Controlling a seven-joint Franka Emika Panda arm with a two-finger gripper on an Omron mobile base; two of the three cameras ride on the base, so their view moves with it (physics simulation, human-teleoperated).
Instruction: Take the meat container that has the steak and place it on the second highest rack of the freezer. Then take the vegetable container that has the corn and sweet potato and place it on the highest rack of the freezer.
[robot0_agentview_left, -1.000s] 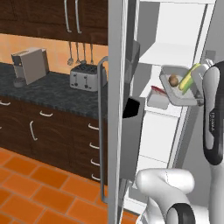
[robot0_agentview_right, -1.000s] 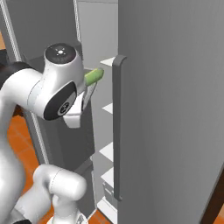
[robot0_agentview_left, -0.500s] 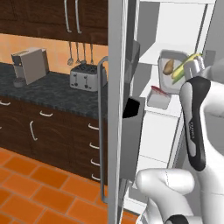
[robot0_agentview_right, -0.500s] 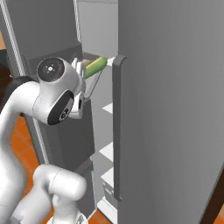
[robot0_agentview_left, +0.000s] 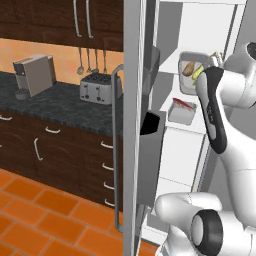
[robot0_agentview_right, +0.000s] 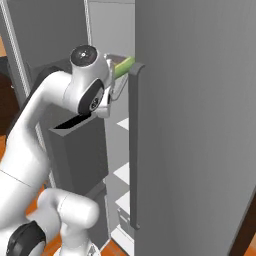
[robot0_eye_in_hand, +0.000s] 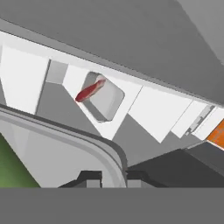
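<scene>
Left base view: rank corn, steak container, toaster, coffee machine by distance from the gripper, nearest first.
The gripper is shut on the vegetable container, high inside the freezer.
1. corn: in that container, right at the fingers.
2. steak container: on the shelf just below.
3. toaster: on the counter, left of the open door.
4. coffee machine: far left on the counter.

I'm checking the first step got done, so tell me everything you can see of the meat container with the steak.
The meat container is a shallow, pale grey rectangular tray with rounded corners, plastic by its look. It sits flat on a white inner shelf of the open freezer, below the raised vegetable container. The steak, a thin red slab, lies along one side of it. In the hand view the container sits free on the shelf with the steak inside.
</scene>
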